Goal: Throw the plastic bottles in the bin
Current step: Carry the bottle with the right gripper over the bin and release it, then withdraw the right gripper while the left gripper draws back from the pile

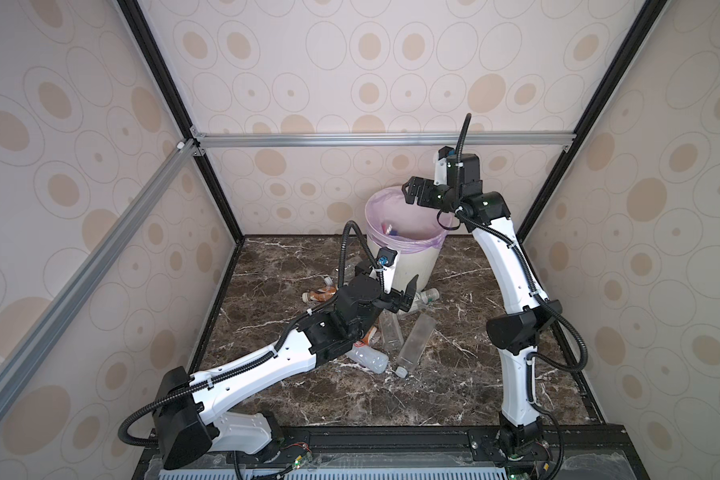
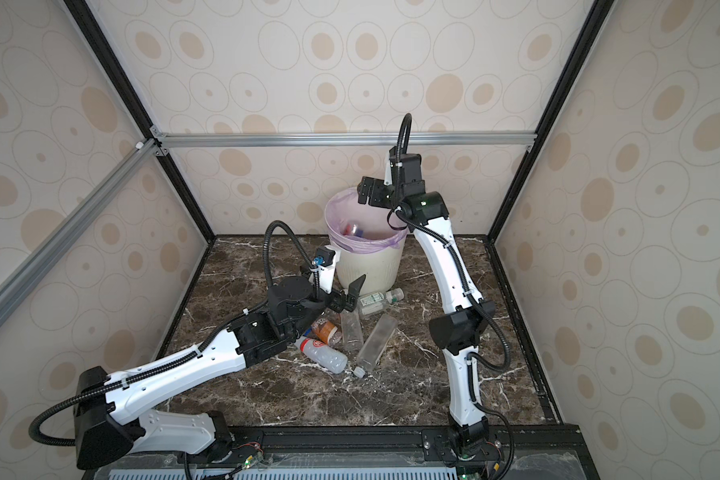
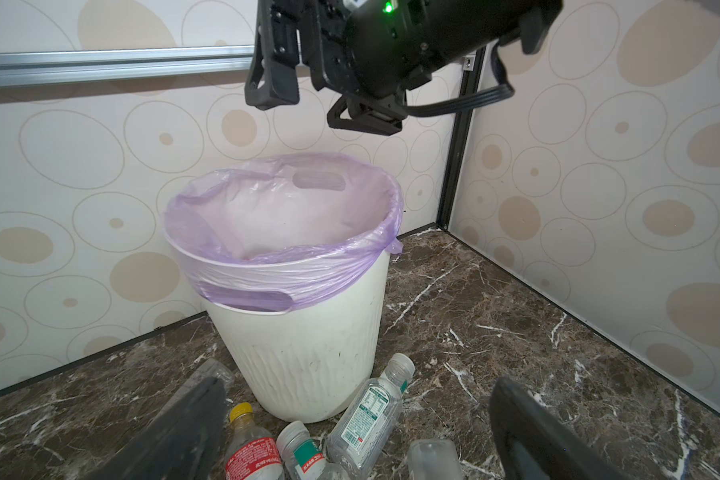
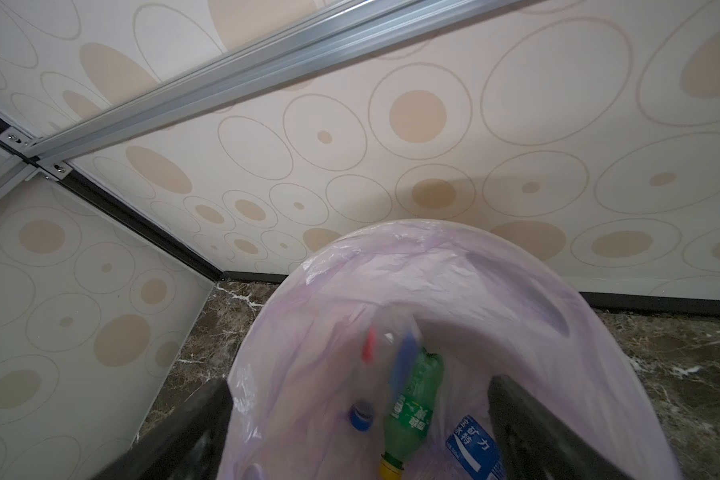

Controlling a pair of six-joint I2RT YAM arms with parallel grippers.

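The right gripper (image 3: 314,104) hung wide open over the bin (image 3: 308,353), drop seemingly done; the left gripper (image 2: 352,296), equally wide, next needed a bottle (image 2: 377,300).

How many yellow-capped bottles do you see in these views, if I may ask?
2: one red-labelled bottle on the marble surface by the bin, one green bottle inside it; others may be hidden.

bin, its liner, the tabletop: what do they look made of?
Bin: likely off-white moulded plastic, matte, going by its ribbed lower wall and dark scuffs. Liner: thin lilac plastic film, translucent and wrinkled, folded over the rim. Tabletop: dark brown marble look, white veins, slight sheen; real stone or printed laminate, cannot tell.
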